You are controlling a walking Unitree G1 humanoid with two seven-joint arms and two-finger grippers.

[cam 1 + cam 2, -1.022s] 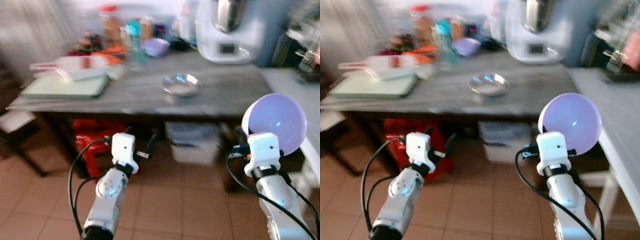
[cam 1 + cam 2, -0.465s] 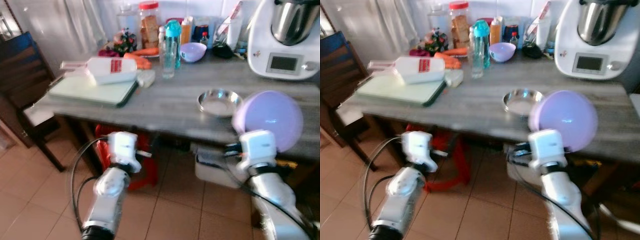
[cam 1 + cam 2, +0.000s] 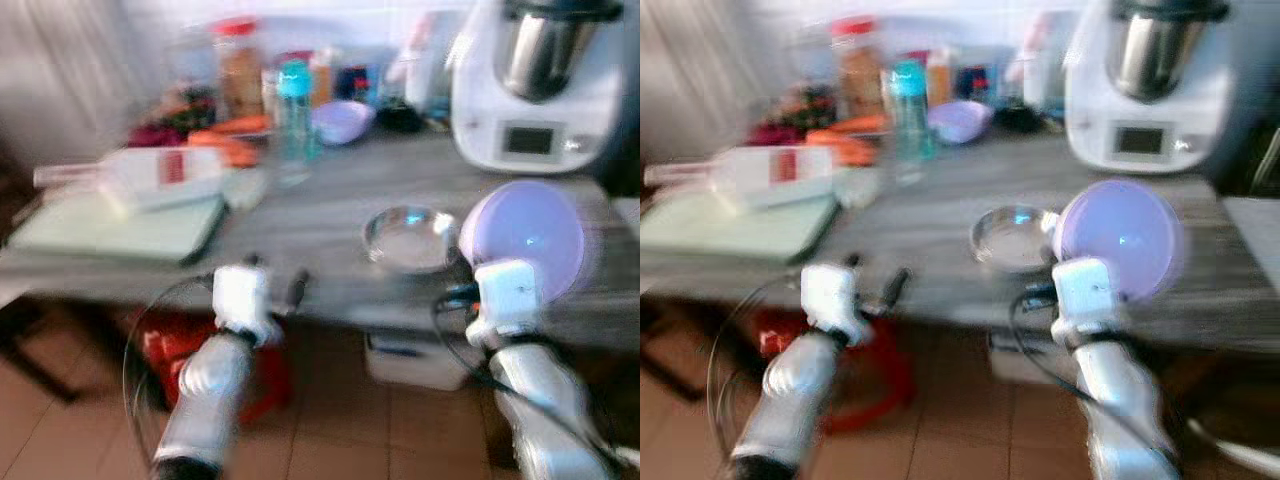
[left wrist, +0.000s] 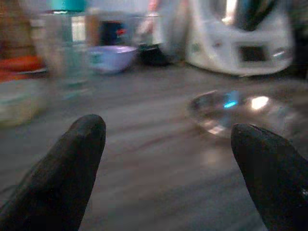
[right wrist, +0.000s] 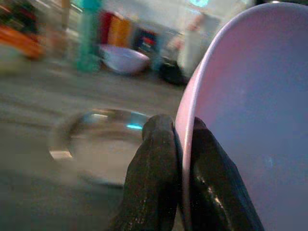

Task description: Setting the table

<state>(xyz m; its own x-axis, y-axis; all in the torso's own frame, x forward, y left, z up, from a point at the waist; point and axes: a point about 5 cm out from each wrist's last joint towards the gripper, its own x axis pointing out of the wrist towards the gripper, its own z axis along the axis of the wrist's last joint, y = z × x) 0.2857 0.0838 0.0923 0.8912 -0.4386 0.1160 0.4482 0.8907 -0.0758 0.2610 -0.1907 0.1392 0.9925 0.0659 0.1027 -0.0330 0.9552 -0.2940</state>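
My right gripper [image 5: 179,139] is shut on the rim of a lilac bowl [image 3: 523,238], held tipped on its side in front of the grey table's [image 3: 330,190] front right part. A shiny metal dish [image 3: 410,237] lies on the table just left of that bowl, also seen as the metal dish [image 5: 94,144]. My left gripper [image 4: 168,159] is open at the table's front edge, fingers [image 4: 72,163] spread wide with nothing between them, the metal dish [image 4: 240,110] ahead of it. A second lilac bowl [image 3: 343,120] sits at the table's back.
A white kitchen machine [image 3: 540,85] stands back right. A teal-capped bottle [image 3: 293,115], jars, carrots [image 3: 225,135], a white container [image 3: 150,175] and a green board [image 3: 120,225] crowd the table's left and back. A red stool [image 3: 180,350] and a white box [image 3: 410,360] stand underneath.
The camera has shifted and the picture has blurred; the table now looks closer. The lilac bowl stays clamped in my right gripper, and the left gripper stays open.
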